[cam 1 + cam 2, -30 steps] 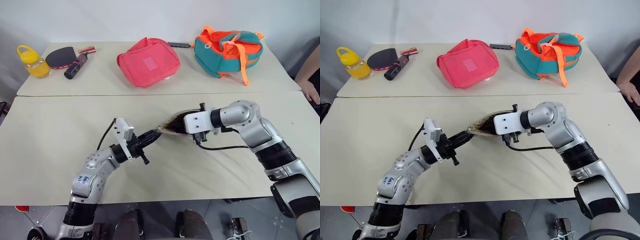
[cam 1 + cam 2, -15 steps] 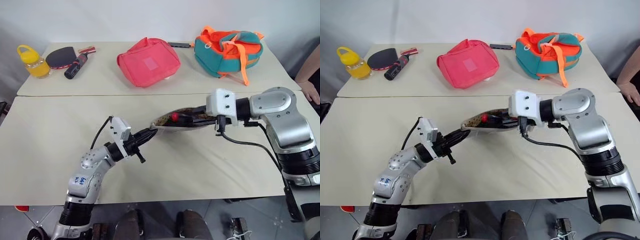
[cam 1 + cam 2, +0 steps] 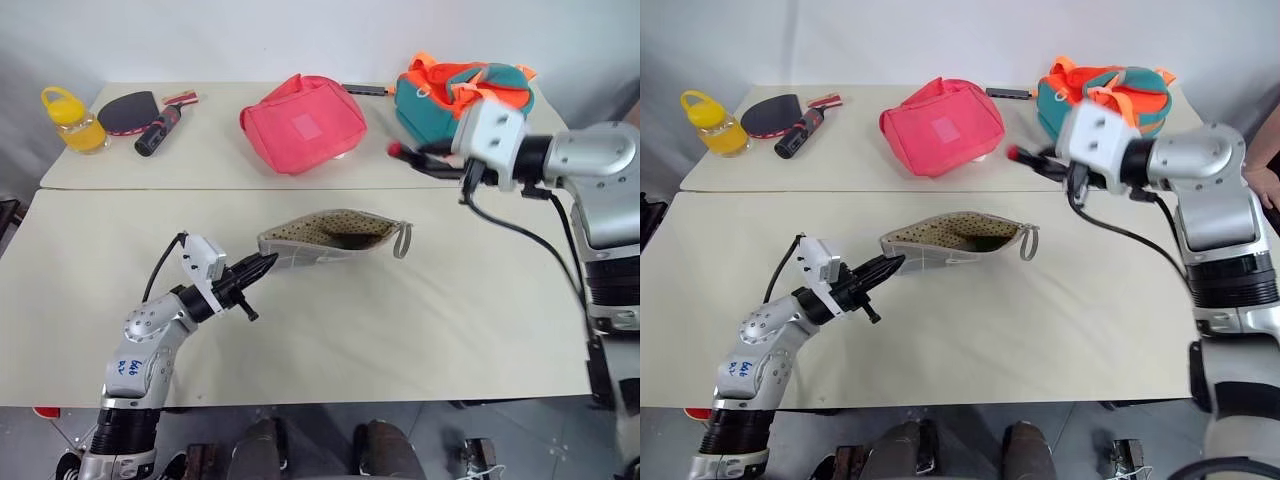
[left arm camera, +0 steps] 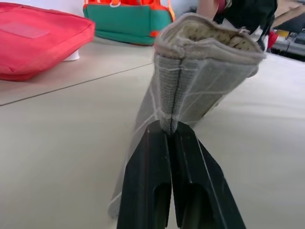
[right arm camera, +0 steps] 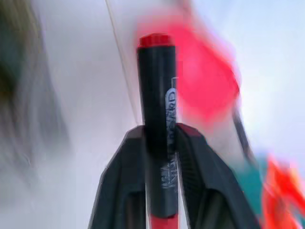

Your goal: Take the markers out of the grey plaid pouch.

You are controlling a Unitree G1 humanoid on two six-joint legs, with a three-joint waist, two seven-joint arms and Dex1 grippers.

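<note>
Nearest you, your left hand [image 3: 262,263] pinches the end of the grey plaid pouch [image 3: 330,238], holding it open above the table [image 3: 450,300]. Farther off, your right hand [image 3: 425,157] grips a marker [image 5: 158,124], clear of the pouch. Next, set it down, then check the pouch for more.

near beige table [image 3: 450,320], far table [image 3: 210,160] bearing pink-red bag [image 3: 303,122], teal backpack [image 3: 440,95]
</note>
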